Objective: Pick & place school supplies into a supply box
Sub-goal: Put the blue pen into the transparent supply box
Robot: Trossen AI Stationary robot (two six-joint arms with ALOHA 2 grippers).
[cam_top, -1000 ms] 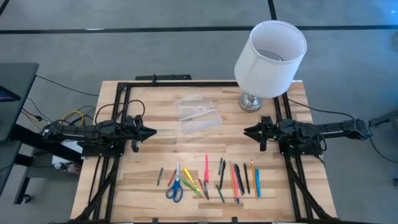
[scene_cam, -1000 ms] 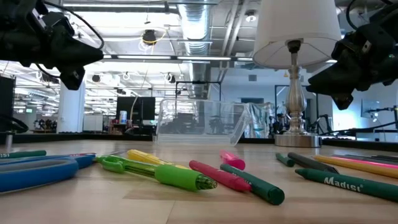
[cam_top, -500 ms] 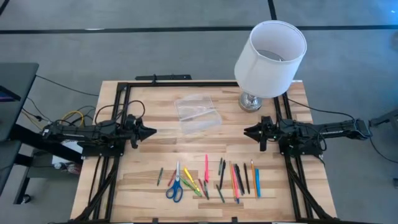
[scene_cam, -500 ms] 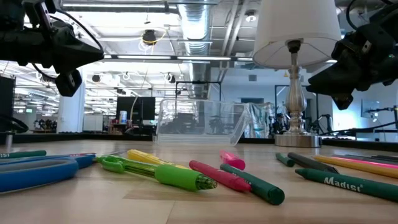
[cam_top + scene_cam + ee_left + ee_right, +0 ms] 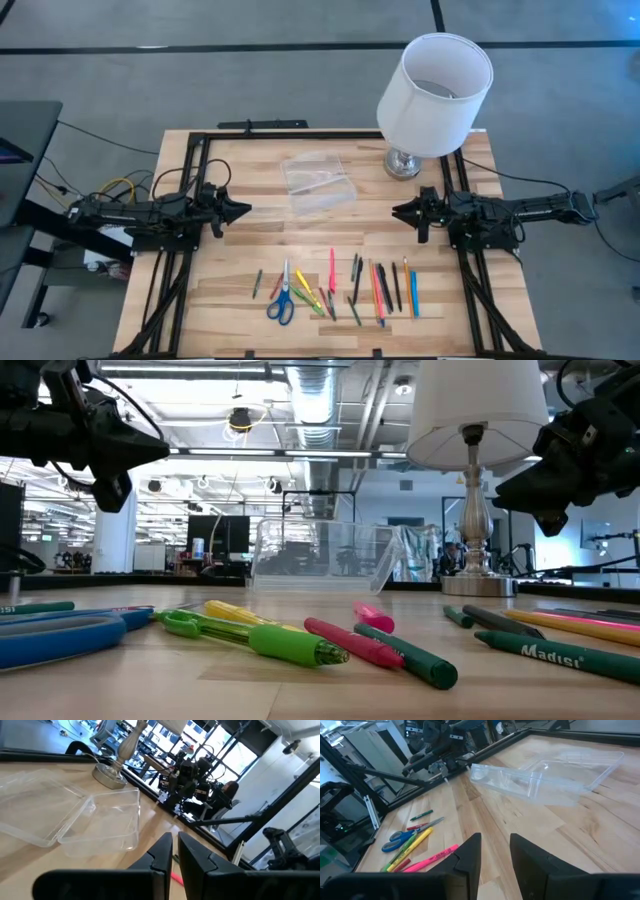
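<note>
Two arms: we see both raised above the table (image 5: 230,160), one at each side edge, tips turned toward the middle, neither holding anything.
Left gripper (image 5: 243,210): over the left side of the table, its fingers (image 5: 161,851) nearly together with only a thin slit between them, nothing in the slit.
Right gripper (image 5: 398,211): over the right side of the table, its fingers (image 5: 468,851) parted with bare wood showing between them, so we read it as spread and empty.
Supply box (image 5: 318,183): clear plastic, lying opened out flat with its lid beside it, between the two grippers and a little toward the far edge; we see nothing inside it.
School supplies (image 5: 345,285): spread in a loose row along the near edge of the table, well apart from the box.
Scissors (image 5: 281,298): blue-handled, toward the left end of that row, handles toward the near edge.
Pink marker (image 5: 332,268): near the middle of the row, lying lengthwise toward the box.
Lamp (image 5: 434,82): white shade on a chrome base, standing at the far right corner of the table.
</note>
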